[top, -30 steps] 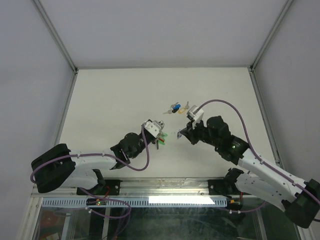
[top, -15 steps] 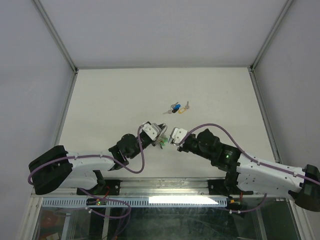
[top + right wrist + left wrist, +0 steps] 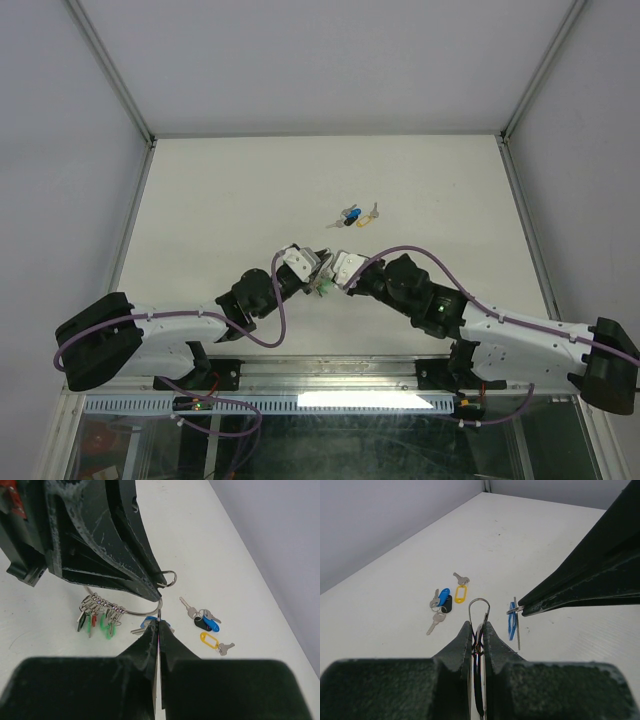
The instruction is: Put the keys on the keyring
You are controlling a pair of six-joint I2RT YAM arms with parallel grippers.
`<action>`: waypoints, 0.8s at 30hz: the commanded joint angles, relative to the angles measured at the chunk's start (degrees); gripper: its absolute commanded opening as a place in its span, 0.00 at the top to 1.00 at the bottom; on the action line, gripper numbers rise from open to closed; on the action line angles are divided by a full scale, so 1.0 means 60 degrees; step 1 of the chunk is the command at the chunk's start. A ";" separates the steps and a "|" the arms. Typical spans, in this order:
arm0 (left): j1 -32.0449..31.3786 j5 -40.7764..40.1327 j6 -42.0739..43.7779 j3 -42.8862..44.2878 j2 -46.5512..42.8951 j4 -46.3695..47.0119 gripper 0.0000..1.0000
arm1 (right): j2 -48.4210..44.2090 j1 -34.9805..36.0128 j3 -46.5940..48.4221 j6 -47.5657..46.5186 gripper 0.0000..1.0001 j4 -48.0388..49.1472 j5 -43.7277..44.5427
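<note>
The tabletop (image 3: 220, 190) shows me bare surface out to the far and side edges. Toward the near edge, my left end effector (image 3: 477, 628) is clamped on the keyring (image 3: 479, 601). My right end effector (image 3: 158, 626) pinches a key with a blue tag (image 3: 512, 626) just beside it. The loose keys (image 3: 352, 217) lie mid-tabletop.

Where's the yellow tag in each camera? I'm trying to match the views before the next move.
Top external: yellow tag near the picture's centre, lying flat.
Left wrist: yellow tag left of centre, in the upper half.
Right wrist: yellow tag right of centre, in the lower half.
Shared landmark: the blue tag lies right beside it in all three views.
</note>
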 commanded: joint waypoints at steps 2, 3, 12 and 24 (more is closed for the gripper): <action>0.0034 0.0205 -0.0258 0.0085 -0.0171 0.0721 1.00 | 0.0175 0.0070 0.0628 -0.0116 1.00 0.0074 -0.0316; 0.0034 0.0213 -0.0258 0.0085 -0.0171 0.0728 1.00 | 0.0125 0.0070 0.0578 -0.0127 1.00 0.0130 -0.0396; 0.0034 0.0192 -0.0258 0.0100 -0.0107 0.0683 1.00 | 0.0004 0.0062 0.0425 -0.0431 1.00 0.0926 -0.0601; 0.0034 0.0211 -0.0262 0.0129 -0.0030 0.0663 1.00 | 0.0432 0.0062 0.0525 -0.0485 1.00 0.1164 -0.0834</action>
